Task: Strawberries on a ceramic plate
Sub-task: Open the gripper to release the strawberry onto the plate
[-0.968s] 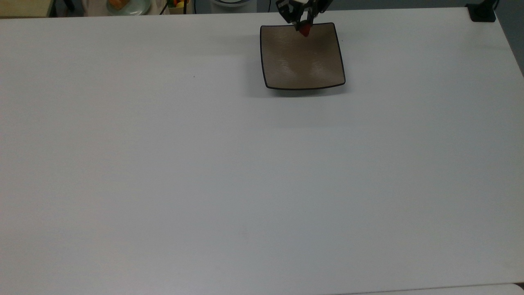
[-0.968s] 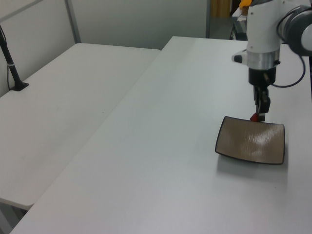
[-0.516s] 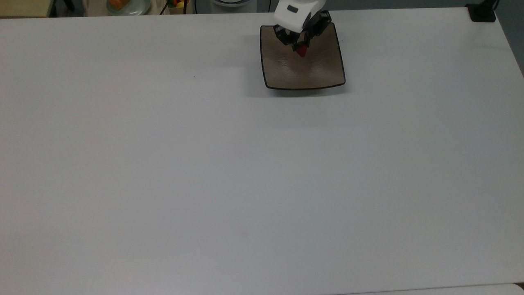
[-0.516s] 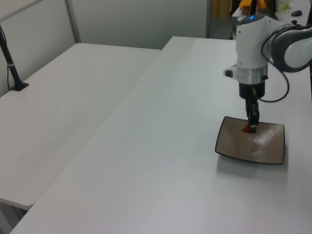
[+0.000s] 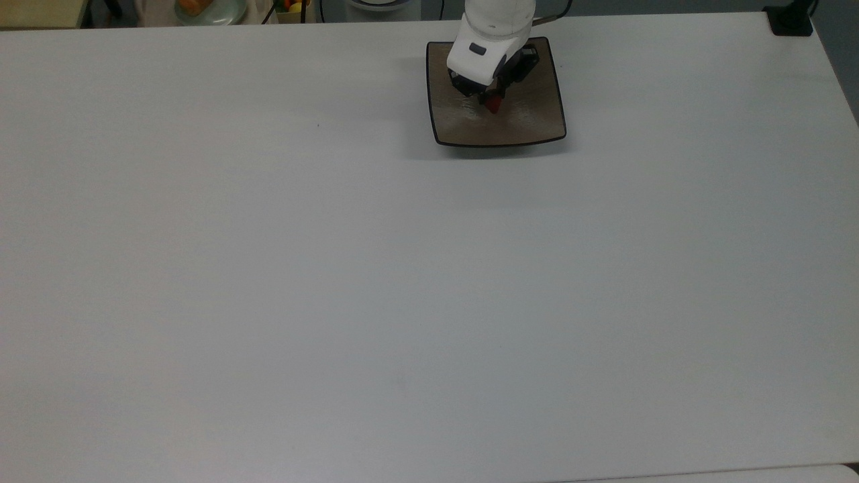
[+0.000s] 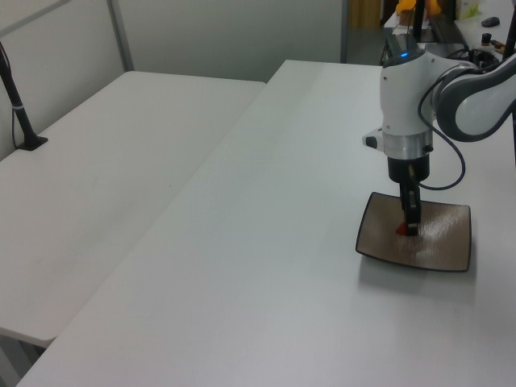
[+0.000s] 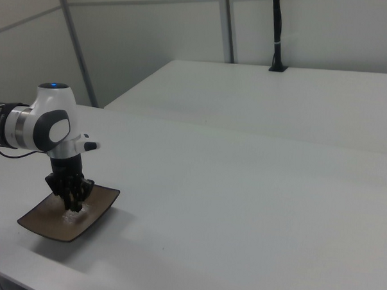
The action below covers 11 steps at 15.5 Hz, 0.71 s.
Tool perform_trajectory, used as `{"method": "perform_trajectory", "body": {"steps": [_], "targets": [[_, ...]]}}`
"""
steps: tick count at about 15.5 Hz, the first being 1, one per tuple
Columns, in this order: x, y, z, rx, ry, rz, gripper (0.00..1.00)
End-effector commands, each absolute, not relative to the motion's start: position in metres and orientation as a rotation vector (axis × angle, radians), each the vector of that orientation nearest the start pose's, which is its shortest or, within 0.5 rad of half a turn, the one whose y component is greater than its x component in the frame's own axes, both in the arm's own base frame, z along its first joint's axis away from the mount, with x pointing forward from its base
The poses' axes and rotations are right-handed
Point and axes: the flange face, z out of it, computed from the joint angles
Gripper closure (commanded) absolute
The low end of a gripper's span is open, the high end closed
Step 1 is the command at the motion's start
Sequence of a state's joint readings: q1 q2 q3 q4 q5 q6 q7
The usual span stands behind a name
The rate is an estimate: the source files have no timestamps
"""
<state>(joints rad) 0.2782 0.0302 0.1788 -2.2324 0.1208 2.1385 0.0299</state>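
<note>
Top view: your gripper point(image 5: 494, 100) sits over the ceramic plate point(image 5: 530, 124), fingers pointing down, clamped on the strawberry point(image 5: 494, 104). Red tip of the berry pokes out just below the fingertips, roughly mid-plate, a bit toward the top view's left of centre. The white wrist housing covers the plate's far edge.

Plate is near the far edge of the white table point(image 5: 335, 268), square, brownish w/ thin dark rim, corners turned up.

Left view: arm comes in from the left view's right, wrist vertical, gripper point(image 6: 409, 228) straight down onto the plate point(image 6: 439, 250). Strawberry point(image 6: 402, 230) shows as a red spot at the fingertips, very close to the plate surface; you can't tell from here whether it touches the glaze or hangs just above.

Right view: gripper point(image 7: 73, 206) low over the plate point(image 7: 91, 214), near the right view's left edge; berry not made out here, hidden by the dark fingers.

Bkgd, top view: pale green dish point(image 5: 215, 12) w/ something orange on it beyond the table's far edge. Black post base point(image 5: 790, 20) at the table's far corner on the top view's right.
</note>
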Motion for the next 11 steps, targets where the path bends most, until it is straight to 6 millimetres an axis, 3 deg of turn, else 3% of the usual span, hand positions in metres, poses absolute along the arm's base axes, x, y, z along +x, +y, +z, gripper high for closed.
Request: {"method": "perform_trajectory", "body": {"steps": [1, 2, 3, 6, 11], "targets": [[0.458, 0.231, 0.352, -3.013, -0.554, 0.192, 0.36], [0.458, 0.232, 0.353, -3.014, -0.55, 0.19, 0.11], [0.458, 0.232, 0.355, -3.014, -0.552, 0.187, 0.0], [0.466, 0.233, 0.381, -3.026, -0.506, 0.15, 0.0], [0.519, 0.204, 0.492, -3.063, -0.358, -0.005, 0.0]]}}
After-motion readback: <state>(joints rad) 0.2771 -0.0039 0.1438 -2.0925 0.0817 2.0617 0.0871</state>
